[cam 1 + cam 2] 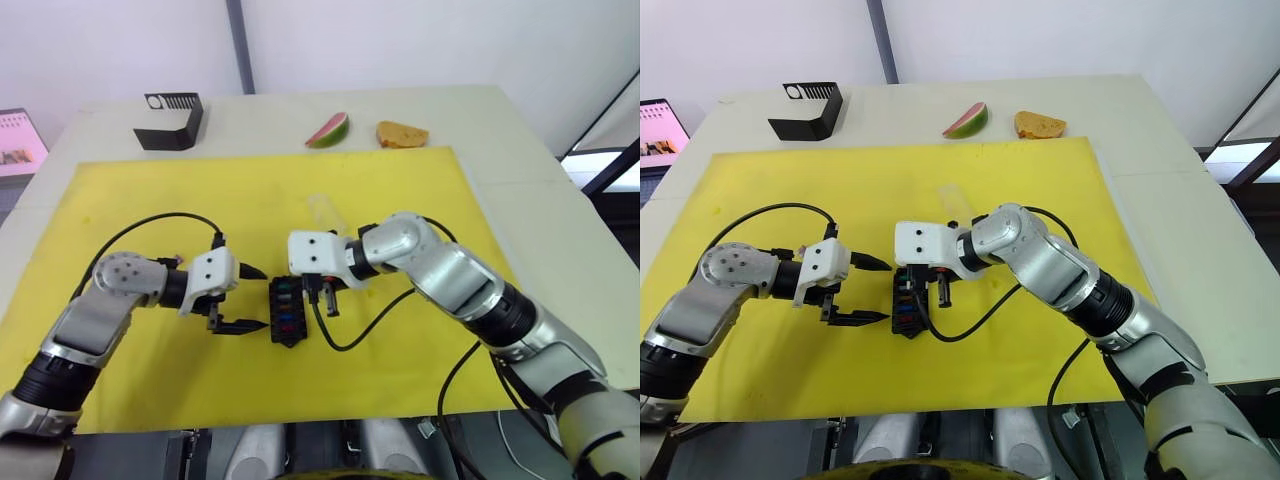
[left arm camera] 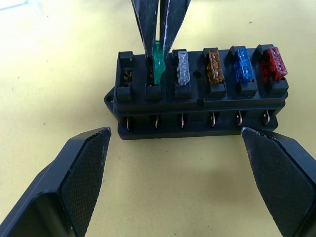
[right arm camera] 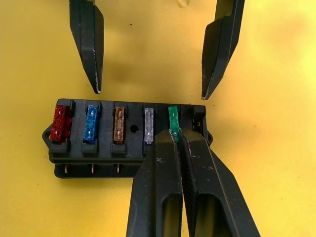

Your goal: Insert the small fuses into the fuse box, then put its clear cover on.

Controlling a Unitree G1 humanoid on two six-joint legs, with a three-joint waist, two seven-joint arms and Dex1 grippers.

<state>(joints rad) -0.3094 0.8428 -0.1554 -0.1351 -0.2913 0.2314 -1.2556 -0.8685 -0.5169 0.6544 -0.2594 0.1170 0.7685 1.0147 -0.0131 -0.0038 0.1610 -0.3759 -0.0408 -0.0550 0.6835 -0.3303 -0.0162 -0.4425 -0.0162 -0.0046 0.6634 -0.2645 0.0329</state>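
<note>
Right wrist view looks straight down the right gripper (image 3: 175, 136), whose two fingers are pressed together on the green fuse (image 3: 172, 117); the fuse stands upright in a slot of the fuse box (image 3: 126, 148), next to the one empty slot at that end. Along the same row sit the clear grey fuse (image 3: 148, 126), the brown fuse (image 3: 119, 125), the blue fuse (image 3: 90, 124) and the red fuse (image 3: 59, 123), each seated in its own slot.

Just beyond the box in that view, the left gripper (image 3: 150, 91) hangs with its fingers spread wide, their tips near the box's far side but not touching it. From the left wrist view the box lies just beyond the tips of those spread fingers, clear of both, and its row of metal terminals along the side wall can be seen.

From the left eye view, the box rests on the yellow mat (image 1: 120, 200), nearer the mat's near edge than its far one, with both grippers meeting over it from either side. Farther on, mid-mat, a faint clear cover (image 1: 326, 212) lies apart from both grippers.

Past the mat's far edge, on the bare tabletop (image 1: 560, 220), stand a black bracket (image 1: 172, 120) toward the far left corner, a watermelon slice (image 1: 328, 130) and a piece of bread (image 1: 401, 134).
</note>
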